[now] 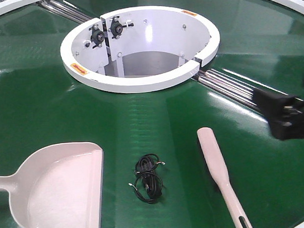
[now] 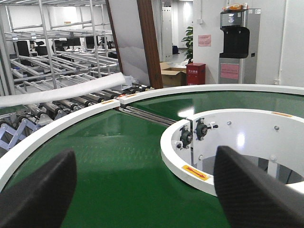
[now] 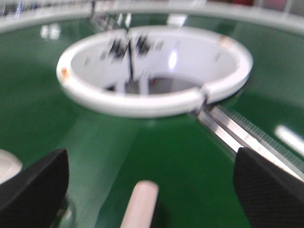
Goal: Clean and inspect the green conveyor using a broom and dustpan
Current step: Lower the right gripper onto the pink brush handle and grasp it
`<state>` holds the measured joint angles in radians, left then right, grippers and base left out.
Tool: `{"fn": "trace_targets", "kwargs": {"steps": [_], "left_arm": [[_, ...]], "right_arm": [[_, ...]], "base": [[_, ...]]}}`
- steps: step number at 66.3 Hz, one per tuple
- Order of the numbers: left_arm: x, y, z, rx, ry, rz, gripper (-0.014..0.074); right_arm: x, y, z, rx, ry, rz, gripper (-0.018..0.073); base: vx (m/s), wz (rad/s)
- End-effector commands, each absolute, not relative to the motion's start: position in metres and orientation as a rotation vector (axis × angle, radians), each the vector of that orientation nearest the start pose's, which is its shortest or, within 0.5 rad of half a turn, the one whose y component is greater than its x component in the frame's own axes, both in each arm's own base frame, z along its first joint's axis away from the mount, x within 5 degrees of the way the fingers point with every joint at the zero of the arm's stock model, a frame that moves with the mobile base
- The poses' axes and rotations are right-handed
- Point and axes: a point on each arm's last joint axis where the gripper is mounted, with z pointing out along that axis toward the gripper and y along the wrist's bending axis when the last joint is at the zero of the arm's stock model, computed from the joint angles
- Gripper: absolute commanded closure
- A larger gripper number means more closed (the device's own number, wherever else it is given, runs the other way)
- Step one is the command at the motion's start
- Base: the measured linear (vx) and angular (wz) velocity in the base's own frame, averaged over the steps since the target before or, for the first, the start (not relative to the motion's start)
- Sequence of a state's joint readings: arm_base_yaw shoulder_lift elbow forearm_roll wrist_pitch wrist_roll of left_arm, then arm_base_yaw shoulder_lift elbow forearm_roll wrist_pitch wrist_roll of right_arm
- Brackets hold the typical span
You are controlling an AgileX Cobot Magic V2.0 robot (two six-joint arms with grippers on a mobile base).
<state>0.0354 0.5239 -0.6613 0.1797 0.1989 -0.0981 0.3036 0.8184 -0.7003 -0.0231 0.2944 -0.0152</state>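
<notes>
Jaws wide on left gripper [image 2: 147, 197] and right gripper [image 3: 151, 190], both empty. Broom [image 1: 221, 176] lies on belt [image 1: 35, 99], well below and left of right gripper (blurred). Dustpan [image 1: 59, 191] front-left, cable [image 1: 149, 179] between them. Bare belt runs to ring [image 1: 140, 84].

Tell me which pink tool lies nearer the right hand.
The brush, right of the black cable; its tip shows between the open fingers of the right hand in the wrist view. The dustpan lies far left, beyond the cable.
</notes>
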Motion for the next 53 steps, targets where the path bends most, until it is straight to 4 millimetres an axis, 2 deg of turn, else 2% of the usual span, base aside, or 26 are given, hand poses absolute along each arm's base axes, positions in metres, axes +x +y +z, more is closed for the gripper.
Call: {"fn": "trace_targets", "kwargs": {"steps": [1,13,26,40,53], "left_arm": [[0.104,0.006,0.394,0.005,1.452,0.098,0.0052],[0.104,0.006,0.394,0.005,1.453,0.098,0.0052],[0.104,0.006,0.394,0.005,1.453,0.098,0.0052],[0.104,0.006,0.394,0.005,1.453,0.098,0.0052],[0.104,0.006,0.394,0.005,1.454,0.098,0.0052]], "right_arm": [[0.196,0.068,0.347,-0.332,1.975,0.209,-0.0084],[0.250,0.088,0.330,-0.284,2.329,0.194,-0.0072],[0.294,0.103,0.312,-0.298,2.607,0.125,-0.0052],[0.323,0.114,0.286,-0.319,2.741,0.085,-0.0038],[0.332,0.117,0.258,-0.332,2.846,0.052,-0.0036]], "base": [[0.00,0.00],[0.00,0.00],[0.00,0.00],[0.00,0.00],[0.00,0.00]]}}
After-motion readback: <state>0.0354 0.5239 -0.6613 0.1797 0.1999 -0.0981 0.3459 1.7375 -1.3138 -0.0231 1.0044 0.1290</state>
